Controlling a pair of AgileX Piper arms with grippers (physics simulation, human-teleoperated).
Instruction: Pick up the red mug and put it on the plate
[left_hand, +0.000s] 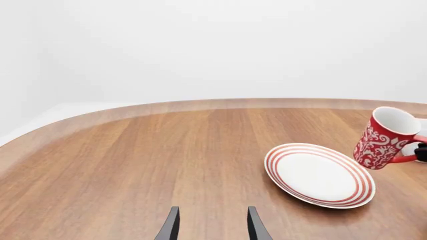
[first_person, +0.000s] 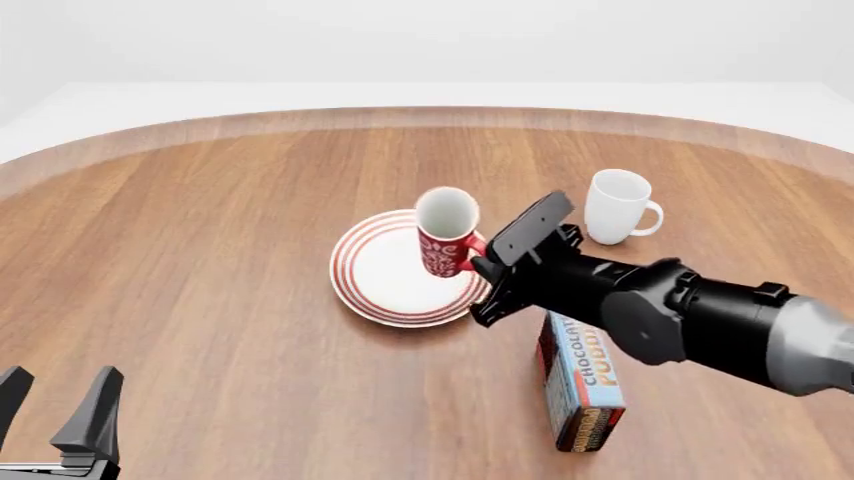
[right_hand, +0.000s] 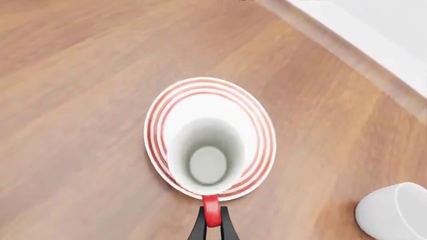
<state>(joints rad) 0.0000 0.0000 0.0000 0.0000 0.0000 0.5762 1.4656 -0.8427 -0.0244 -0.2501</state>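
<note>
The red mug (first_person: 447, 236), with a white floral pattern, hangs slightly tilted over the right part of the plate (first_person: 379, 272), a white plate with red rings. My right gripper (first_person: 483, 263) is shut on the mug's red handle (right_hand: 211, 209). The right wrist view looks straight down into the mug's white inside (right_hand: 208, 150), with the plate's rim (right_hand: 264, 135) around it. In the left wrist view the mug (left_hand: 384, 138) floats just above the far edge of the plate (left_hand: 319, 175). My left gripper (first_person: 60, 405) is open and empty at the near left, far from both.
A plain white mug (first_person: 618, 207) stands behind and to the right of the plate; it also shows in the right wrist view (right_hand: 393, 212). A chocolate pudding box (first_person: 581, 385) lies under my right arm, near right. The table's curved far edge (first_person: 427, 115) runs along the back.
</note>
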